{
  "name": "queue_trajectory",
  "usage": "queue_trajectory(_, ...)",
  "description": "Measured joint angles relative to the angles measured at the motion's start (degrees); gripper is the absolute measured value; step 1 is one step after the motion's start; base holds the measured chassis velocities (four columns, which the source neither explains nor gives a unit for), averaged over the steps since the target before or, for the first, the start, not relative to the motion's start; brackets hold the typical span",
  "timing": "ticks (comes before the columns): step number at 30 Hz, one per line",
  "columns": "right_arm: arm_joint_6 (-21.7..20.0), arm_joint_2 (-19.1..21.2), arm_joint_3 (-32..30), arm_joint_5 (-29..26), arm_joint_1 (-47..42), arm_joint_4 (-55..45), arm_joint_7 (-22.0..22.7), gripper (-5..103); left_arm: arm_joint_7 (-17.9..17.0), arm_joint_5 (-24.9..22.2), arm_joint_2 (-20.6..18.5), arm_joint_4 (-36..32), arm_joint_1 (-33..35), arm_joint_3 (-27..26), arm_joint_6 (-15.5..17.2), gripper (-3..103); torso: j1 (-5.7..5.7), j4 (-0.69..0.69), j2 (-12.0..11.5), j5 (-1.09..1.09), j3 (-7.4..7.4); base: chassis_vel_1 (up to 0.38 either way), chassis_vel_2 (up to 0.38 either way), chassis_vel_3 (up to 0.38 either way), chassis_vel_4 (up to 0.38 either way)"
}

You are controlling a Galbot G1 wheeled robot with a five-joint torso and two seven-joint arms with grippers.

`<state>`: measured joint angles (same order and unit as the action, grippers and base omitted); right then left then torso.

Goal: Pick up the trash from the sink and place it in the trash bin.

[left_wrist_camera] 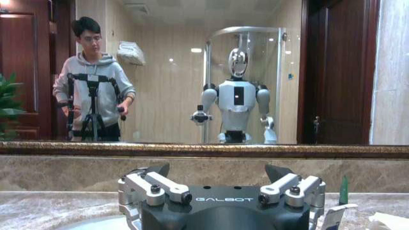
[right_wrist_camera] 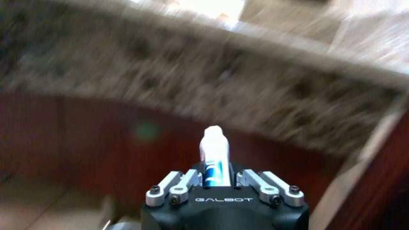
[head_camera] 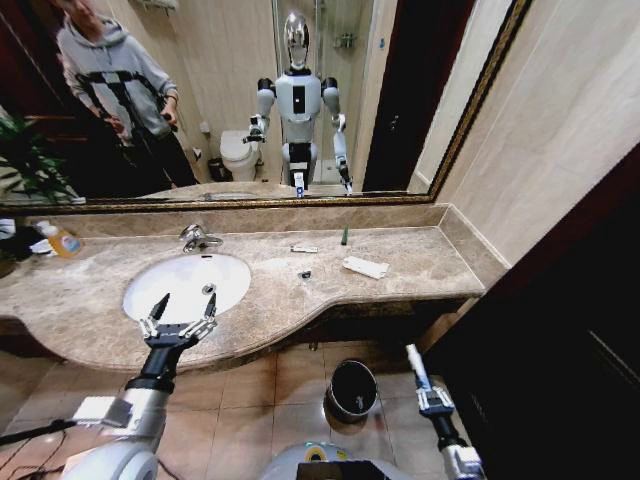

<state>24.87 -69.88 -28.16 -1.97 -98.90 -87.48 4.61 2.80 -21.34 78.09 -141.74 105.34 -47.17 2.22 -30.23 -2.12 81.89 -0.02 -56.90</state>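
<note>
Head view: the left gripper (head_camera: 178,317) hangs above the front edge of the sink (head_camera: 186,285), its jaws spread wide apart with nothing between them. The basin sits in a beige marble countertop (head_camera: 400,268), with a chrome faucet (head_camera: 196,237) behind it. On the counter to the right of the basin lie a slim white sachet (head_camera: 304,249), a tiny dark bit (head_camera: 304,274) and a flat white packet (head_camera: 365,267); a dark green tube (head_camera: 344,235) stands against the back wall. An orange liquid bottle (head_camera: 60,240) stands at the far left of the counter. The right gripper (head_camera: 424,385) is low, below the counter's front edge, clamped on a slim white tube (head_camera: 415,362) that points up. The trash bin (head_camera: 352,389), black with a shiny rim, stands on the tiled floor just left of that gripper.

Left wrist view: the left gripper (left_wrist_camera: 219,178) faces the mirror, jaws apart. The dark green tube (left_wrist_camera: 344,190) stands at the wall beyond it.

Right wrist view: the right gripper (right_wrist_camera: 217,175) is closed on the white tube (right_wrist_camera: 213,148), which carries blue print and juts out beyond the jaws. The marble counter edge (right_wrist_camera: 211,76) lies beyond, blurred.
</note>
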Motion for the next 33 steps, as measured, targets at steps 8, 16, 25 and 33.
queue_trajectory(8,-14.2,1.7,7.7,0.0,10.1,8.7,-12.0,22,0.0,0.0,0.0,0.0,0.0,0.0,0.0,100,0.00,0.00,0.0,0.00,0.00,0.000,0.000,0.000,0.000)
queue_trajectory(16,-21.0,0.0,13.6,8.8,20.9,19.8,-16.5,22,0.0,0.0,0.0,0.0,0.0,0.0,0.0,100,0.00,0.00,0.0,0.02,-0.01,0.000,0.000,0.000,0.000)
queue_trajectory(25,-21.8,-0.6,17.2,11.4,26.6,26.6,-16.5,22,0.0,0.0,0.0,0.0,0.0,0.0,0.0,100,0.00,0.00,0.0,0.02,-0.01,0.000,0.000,0.000,0.000)
queue_trajectory(33,-22.7,-0.6,16.4,11.7,27.3,27.7,-18.2,33,0.0,0.0,0.0,0.0,0.0,0.0,0.0,100,0.00,0.01,0.0,0.02,0.00,0.000,0.000,0.000,0.000)
